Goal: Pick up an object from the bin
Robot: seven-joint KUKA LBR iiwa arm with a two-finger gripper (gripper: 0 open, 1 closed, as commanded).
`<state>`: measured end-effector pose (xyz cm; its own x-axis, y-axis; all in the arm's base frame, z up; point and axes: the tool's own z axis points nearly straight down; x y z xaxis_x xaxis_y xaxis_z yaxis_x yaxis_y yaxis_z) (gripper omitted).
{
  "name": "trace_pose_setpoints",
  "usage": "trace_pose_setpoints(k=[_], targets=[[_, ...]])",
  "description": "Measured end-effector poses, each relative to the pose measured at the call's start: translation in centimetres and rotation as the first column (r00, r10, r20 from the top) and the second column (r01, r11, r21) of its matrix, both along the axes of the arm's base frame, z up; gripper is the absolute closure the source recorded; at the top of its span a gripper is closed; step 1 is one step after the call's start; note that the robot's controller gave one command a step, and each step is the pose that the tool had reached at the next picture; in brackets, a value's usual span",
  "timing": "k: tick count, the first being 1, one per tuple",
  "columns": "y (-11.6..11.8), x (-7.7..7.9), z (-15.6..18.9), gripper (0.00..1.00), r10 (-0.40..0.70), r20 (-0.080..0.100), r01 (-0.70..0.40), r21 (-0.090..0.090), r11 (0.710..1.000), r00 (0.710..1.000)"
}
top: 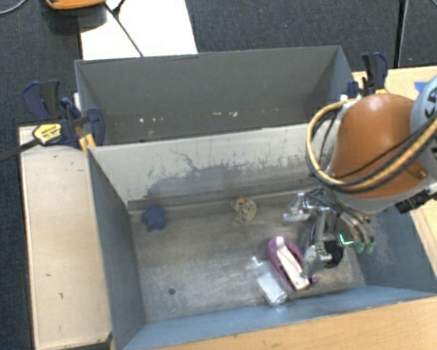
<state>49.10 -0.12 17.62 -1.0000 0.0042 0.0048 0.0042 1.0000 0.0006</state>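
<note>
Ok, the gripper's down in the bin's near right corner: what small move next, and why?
Probably a small shift toward the view's left, to centre the gripper over the purple-and-white object. That object lies right beside the gripper, with a pale clear piece at its near end, while the blue scrap and the tan bit lie much farther off along the back wall.

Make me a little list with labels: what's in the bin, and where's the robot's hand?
bin: grey metal
hand: near right part, beside the purple and white thing
clear thing: just left of the purple one, by the near wall
blue thing: left, by the back wall
tan thing: middle, by the back wall
green thing: right of the hand
</note>
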Motion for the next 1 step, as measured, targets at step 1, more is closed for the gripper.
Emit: trace_pose_setpoints(k=[1], targets=[[0.04,6.01,-8.71,0.0,0.611,0.003,-0.611,0.005,0.792,0.792]])
